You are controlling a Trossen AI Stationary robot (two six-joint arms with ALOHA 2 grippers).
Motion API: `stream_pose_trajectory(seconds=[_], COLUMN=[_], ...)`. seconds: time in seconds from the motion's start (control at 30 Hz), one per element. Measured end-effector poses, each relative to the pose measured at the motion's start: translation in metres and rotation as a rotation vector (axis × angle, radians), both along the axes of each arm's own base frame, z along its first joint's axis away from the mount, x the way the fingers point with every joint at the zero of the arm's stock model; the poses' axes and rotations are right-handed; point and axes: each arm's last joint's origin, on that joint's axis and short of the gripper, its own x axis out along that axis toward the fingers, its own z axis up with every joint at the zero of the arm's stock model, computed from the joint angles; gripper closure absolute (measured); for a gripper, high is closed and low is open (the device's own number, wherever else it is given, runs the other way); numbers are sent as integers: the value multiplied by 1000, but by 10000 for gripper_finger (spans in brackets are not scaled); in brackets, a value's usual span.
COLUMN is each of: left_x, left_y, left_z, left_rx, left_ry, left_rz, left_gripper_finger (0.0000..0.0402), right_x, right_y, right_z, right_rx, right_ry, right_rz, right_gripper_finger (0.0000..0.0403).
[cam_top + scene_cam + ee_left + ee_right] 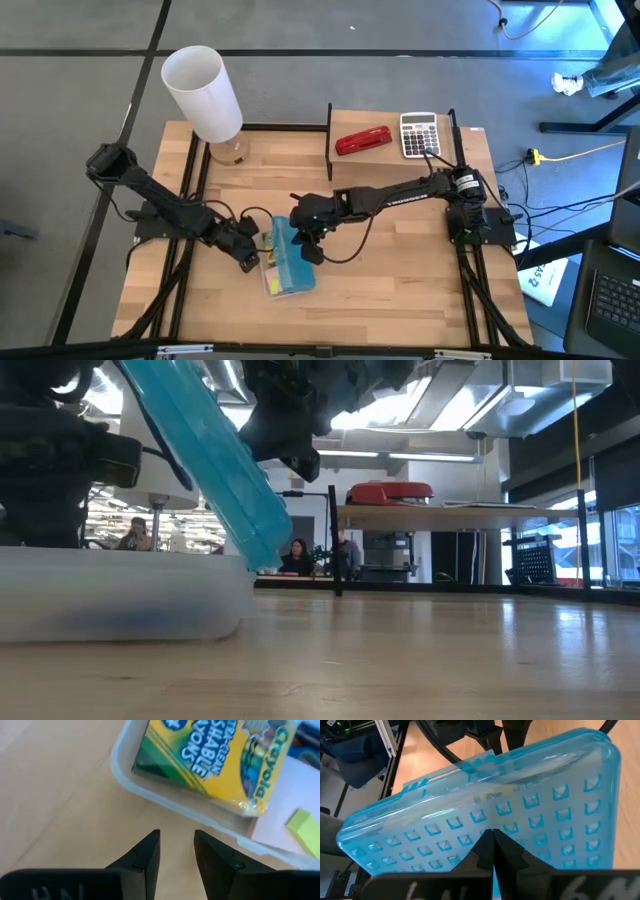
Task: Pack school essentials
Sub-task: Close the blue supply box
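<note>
Closing the blue lid [485, 815] over the crayon box [210, 757].
Your right end effector [493, 851], fingers together, pressed it; push evenly. Left end effector [176, 851] waited, slightly apart.

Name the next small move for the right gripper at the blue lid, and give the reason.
Probably push the blue lid further down over the clear case. The lid stands tilted, half open, with the shut right gripper against it, and the crayon box already lies inside. The left gripper waits beside the case.
</note>
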Motion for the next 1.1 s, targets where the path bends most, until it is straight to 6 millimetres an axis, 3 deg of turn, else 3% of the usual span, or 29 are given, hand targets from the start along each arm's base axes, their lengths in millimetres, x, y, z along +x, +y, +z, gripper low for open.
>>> stream_pose_trajectory(seconds=[0.47, 0.87, 1.1], left_x=[-14, -44, -38], left_y=[5, 20, 21], left_z=[3, 55, 85], left_rx=[-23, 143, 182], left_ry=[158, 450, 297], left_rz=[2, 60, 86], left_gripper_finger=[288, 288, 288], right_x=[7, 8, 9], right_y=[0, -1, -4], right_z=[-22, -23, -23], right_rx=[-28, -43, -54], right_ry=[23, 21, 11], right_rz=[15, 27, 21], right_gripper_finger=[398, 398, 398])
